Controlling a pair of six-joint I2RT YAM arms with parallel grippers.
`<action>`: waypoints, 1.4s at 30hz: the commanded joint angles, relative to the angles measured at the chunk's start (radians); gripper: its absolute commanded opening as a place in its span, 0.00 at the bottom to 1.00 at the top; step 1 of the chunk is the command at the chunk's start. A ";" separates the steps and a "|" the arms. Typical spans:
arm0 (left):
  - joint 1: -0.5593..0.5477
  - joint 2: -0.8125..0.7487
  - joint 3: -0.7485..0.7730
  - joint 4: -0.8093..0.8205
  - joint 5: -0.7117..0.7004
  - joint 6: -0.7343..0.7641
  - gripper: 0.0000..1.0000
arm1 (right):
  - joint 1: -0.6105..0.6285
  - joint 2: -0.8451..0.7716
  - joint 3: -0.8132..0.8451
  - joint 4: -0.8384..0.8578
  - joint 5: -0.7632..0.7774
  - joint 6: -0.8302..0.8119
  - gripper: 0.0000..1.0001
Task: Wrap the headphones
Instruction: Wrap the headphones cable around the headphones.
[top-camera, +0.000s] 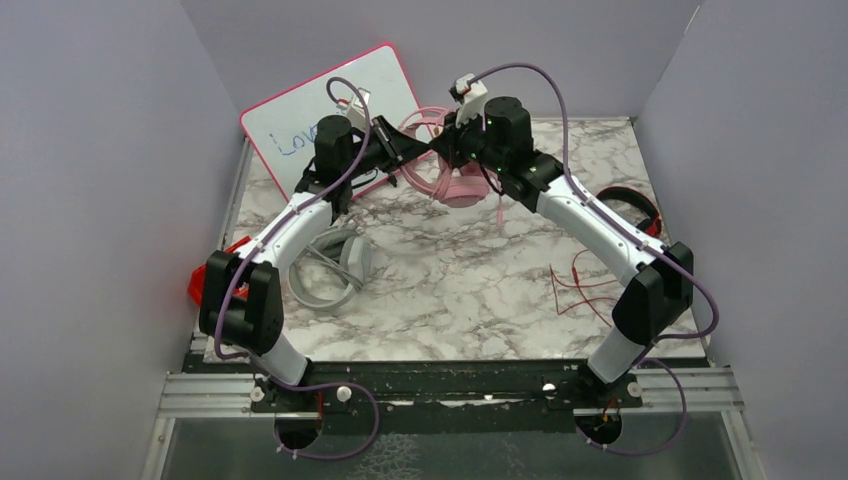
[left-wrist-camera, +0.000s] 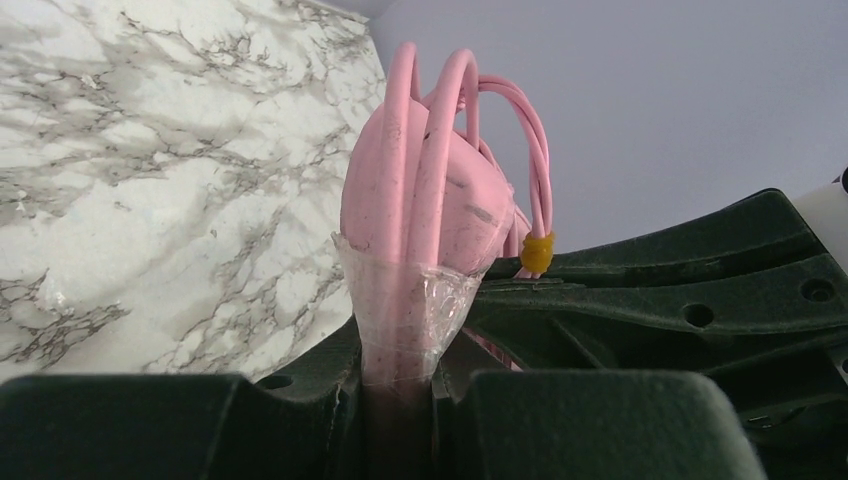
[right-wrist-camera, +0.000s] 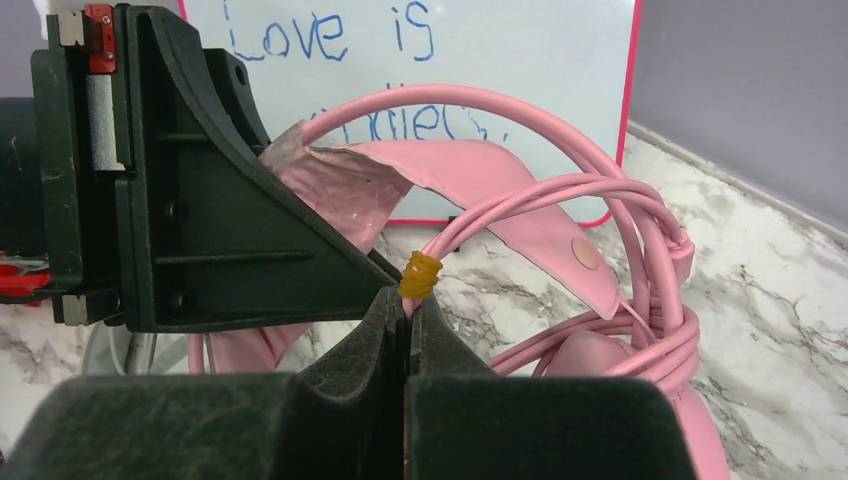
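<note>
The pink headphones (top-camera: 462, 186) hang above the back middle of the table, held between both grippers. My left gripper (left-wrist-camera: 400, 372) is shut on the pink headband (left-wrist-camera: 415, 205), at a part covered with clear tape. My right gripper (right-wrist-camera: 407, 306) is shut on the thin pink cable just below a yellow band (right-wrist-camera: 421, 275). The cable is looped in several turns round the headband and the ear cup (right-wrist-camera: 600, 360). In the top view the two grippers meet tip to tip (top-camera: 428, 148). The grey/white headphones (top-camera: 325, 268) lie at the left under my left arm. The red-and-black headphones (top-camera: 637, 205) lie at the right.
A whiteboard (top-camera: 320, 110) with a pink rim and blue writing leans on the back wall behind the grippers. A thin red cable (top-camera: 578, 285) sprawls on the marble table (top-camera: 450, 290) near my right arm. A red object (top-camera: 203, 283) sits off the table's left edge. Purple walls close in three sides.
</note>
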 joint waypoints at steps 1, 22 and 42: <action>0.003 -0.067 0.075 0.072 0.006 -0.010 0.00 | 0.017 0.007 -0.031 -0.049 0.027 -0.023 0.00; 0.032 -0.054 0.092 0.066 0.034 0.009 0.00 | 0.020 -0.060 0.084 -0.375 0.123 0.123 0.44; 0.043 -0.052 0.029 -0.030 0.141 0.138 0.00 | -0.049 -0.218 0.176 -0.618 0.244 0.028 0.74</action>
